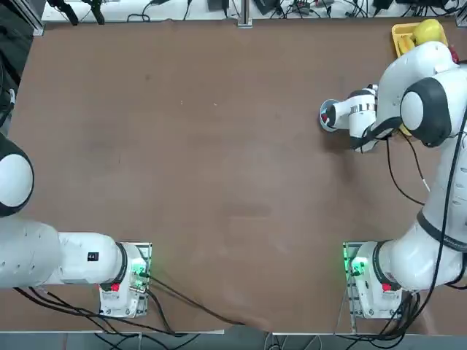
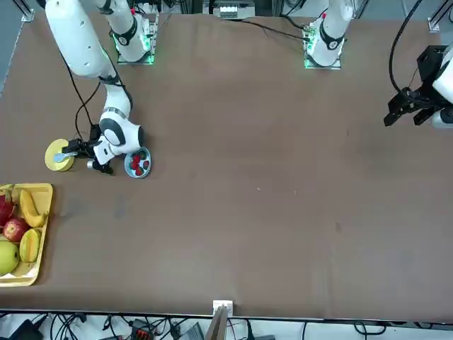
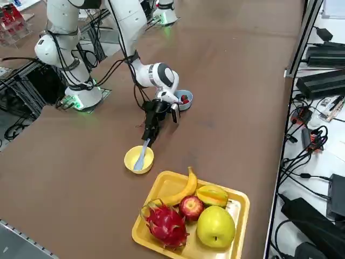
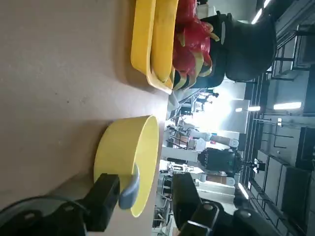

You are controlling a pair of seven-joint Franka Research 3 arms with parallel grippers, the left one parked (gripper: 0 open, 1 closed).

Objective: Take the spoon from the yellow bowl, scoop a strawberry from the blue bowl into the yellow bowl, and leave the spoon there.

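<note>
The yellow bowl [image 3: 131,158] stands on the table near the fruit tray, with the pale spoon [image 3: 143,154] lying in it, handle sticking out over the rim toward the arm. My right gripper [image 3: 150,133] is low at that handle. In the wrist view the fingers [image 4: 104,199] stand apart on either side of the spoon's handle end [image 4: 130,187], one finger close against it, in front of the yellow bowl [image 4: 123,155]. The blue bowl [image 2: 137,163] with red strawberries [image 2: 141,167] sits just behind the wrist. In the top view the arm hides the yellow bowl and spoon.
A rectangular yellow tray [image 3: 161,186] holding a banana, apples, a dragon fruit and other fruit lies close beside the yellow bowl. The table's right edge runs just past the tray. Wide bare brown tabletop [image 1: 219,160] stretches to the left of the blue bowl [image 1: 326,114].
</note>
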